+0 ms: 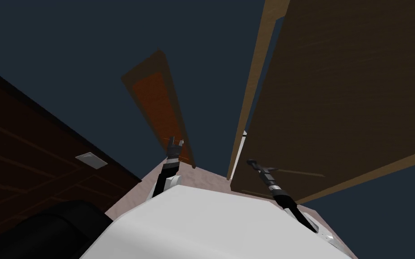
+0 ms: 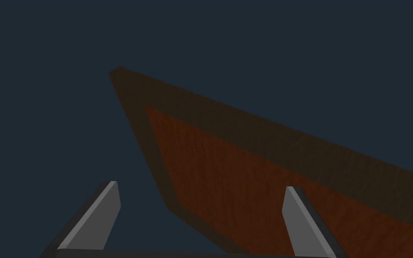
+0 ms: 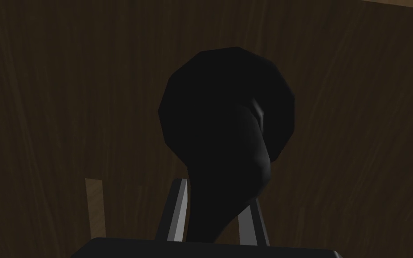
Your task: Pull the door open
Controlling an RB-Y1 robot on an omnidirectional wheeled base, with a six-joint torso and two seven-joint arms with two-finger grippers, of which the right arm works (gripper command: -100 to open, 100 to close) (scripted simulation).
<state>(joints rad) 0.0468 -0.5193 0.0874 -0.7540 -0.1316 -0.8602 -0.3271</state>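
Right hand [image 3: 216,192]: nearest item. Its two grey fingers [image 3: 177,210] are drawn close together and press either side of the black handle [image 3: 225,107], so the hand has a firm hold of it. Handle: black, with a round plate against the wood and a stem running down between the fingers. It is mounted on the door near the edge that faces the frame. Door [image 1: 346,99]: large, brown wood grain, ahead and to the right. Frame [image 1: 254,81]: lighter brown post just beside the door's handle edge, with a narrow dark blue strip showing between the two. Left hand [image 1: 175,143]: raised ahead on the left, well apart from the door, fingers spread wide and holding nothing. Floor [image 1: 202,177]: pale pinkish, running up to the foot of the frame. Dark brown panelled surface [image 1: 31,148]: far left, carrying a small grey plate [image 1: 92,160].
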